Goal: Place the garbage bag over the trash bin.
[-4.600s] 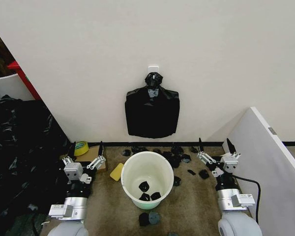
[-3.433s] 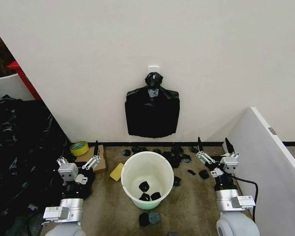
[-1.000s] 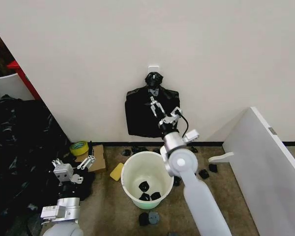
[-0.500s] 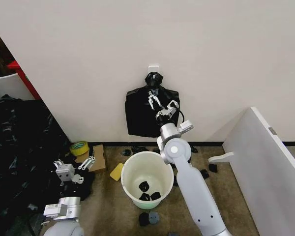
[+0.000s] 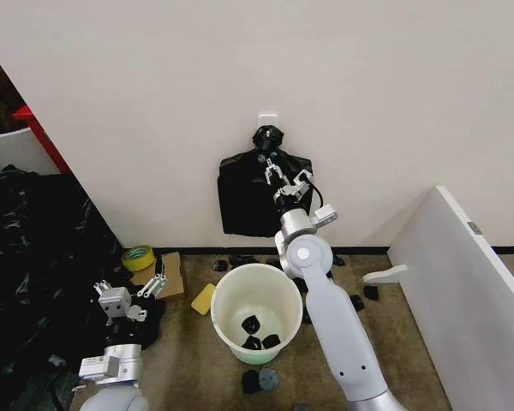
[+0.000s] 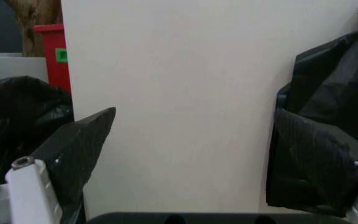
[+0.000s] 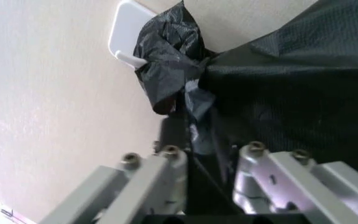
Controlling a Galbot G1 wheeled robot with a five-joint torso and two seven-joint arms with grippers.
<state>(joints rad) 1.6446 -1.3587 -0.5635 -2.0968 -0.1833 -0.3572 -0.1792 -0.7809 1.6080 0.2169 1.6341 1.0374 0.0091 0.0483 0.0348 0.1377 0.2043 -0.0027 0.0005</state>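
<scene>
The black garbage bag (image 5: 248, 205) hangs flat on the wall from a white hook (image 5: 267, 117), knotted at the top. My right arm reaches up over the bin, and the right gripper (image 5: 280, 167) sits just under the knot. In the right wrist view its fingers (image 7: 166, 161) stand close together, shut on the bag's twisted neck (image 7: 195, 107) below the knot. The cream-white trash bin (image 5: 227, 330) stands on the carpet under the bag, with black scraps (image 5: 259, 330) inside. My left gripper (image 5: 130, 281) is open, low at the left, away from the bin.
A tall white panel (image 5: 463, 274) leans at the right. A glossy black plastic heap (image 5: 34, 257) fills the left side. A tape roll (image 5: 138, 257), cardboard (image 5: 173, 276) and a yellow sponge (image 5: 203, 298) lie left of the bin. Black scraps (image 5: 308, 261) litter the floor by the wall.
My right arm rose from beside the bin to the hanging bag, then crept up to just under the knot. The left gripper drifted slightly left and down.
</scene>
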